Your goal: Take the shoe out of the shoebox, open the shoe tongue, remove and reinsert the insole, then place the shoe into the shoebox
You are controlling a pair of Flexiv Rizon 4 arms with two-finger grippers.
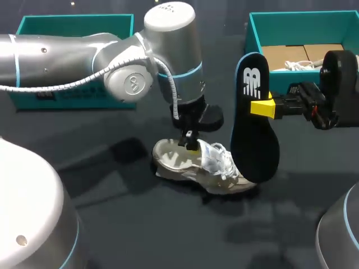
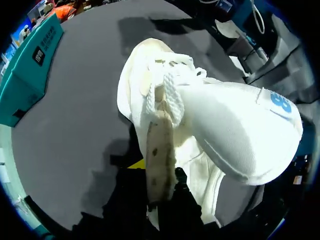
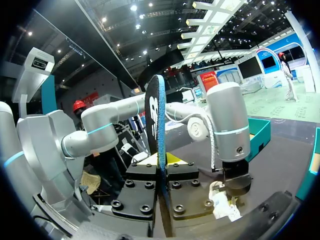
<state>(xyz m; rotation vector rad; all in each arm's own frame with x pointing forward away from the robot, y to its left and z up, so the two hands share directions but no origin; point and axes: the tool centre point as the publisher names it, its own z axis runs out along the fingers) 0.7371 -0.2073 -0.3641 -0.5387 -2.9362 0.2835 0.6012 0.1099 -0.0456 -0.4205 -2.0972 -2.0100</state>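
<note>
A white shoe (image 1: pixel 196 165) stands upright on the dark table, toe toward my right. My left gripper (image 1: pixel 190 144) comes down from above onto the shoe's opening. In the left wrist view this gripper (image 2: pixel 160 175) is shut on the beige edge of the opening, with the laces and the white toe (image 2: pixel 235 135) ahead of it. My right gripper (image 1: pixel 263 107) is shut on the black insole (image 1: pixel 255 123), holding it upright just right of the shoe. In the right wrist view the insole (image 3: pixel 159 120) stands edge-on between the fingers of the right gripper (image 3: pixel 162 167).
The teal shoebox (image 1: pixel 252 33) stands at the back right with brown paper and a white lace inside. A second teal box part (image 1: pixel 73 25) sits at the back left, also seen beside the shoe (image 2: pixel 30 75). The dark table (image 1: pixel 123 224) stretches in front.
</note>
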